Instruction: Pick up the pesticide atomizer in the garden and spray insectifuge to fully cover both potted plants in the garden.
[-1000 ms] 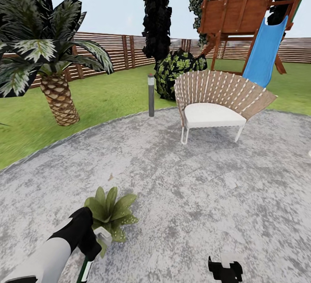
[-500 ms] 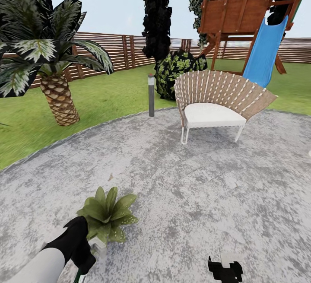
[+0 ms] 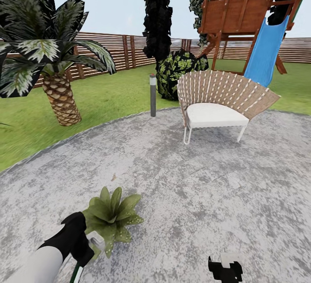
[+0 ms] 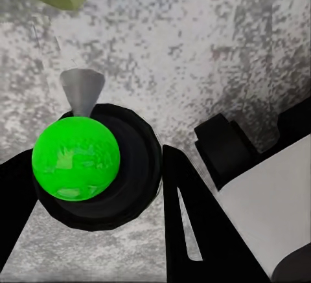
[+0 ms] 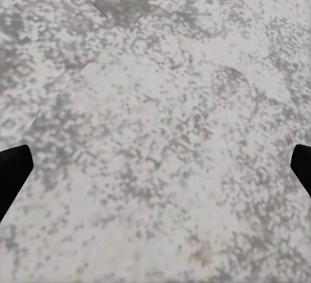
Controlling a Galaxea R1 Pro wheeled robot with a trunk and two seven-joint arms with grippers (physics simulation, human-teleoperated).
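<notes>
Shifted a little rightward across the head view since a moment ago, along with the whole scene, so likely camera motion. Pesticide atomizer pinched in the left gripper, whitish head aimed at the potted plant toward 1 o'clock, nearly touching its leaves. Seen from the wrist: green bottle clamped between dark fingers, nozzle over the stone patio. Spraying step apparently under way; next, probably sweeping across the rosette. Right gripper spread wide, idle near 5 o'clock.
</notes>
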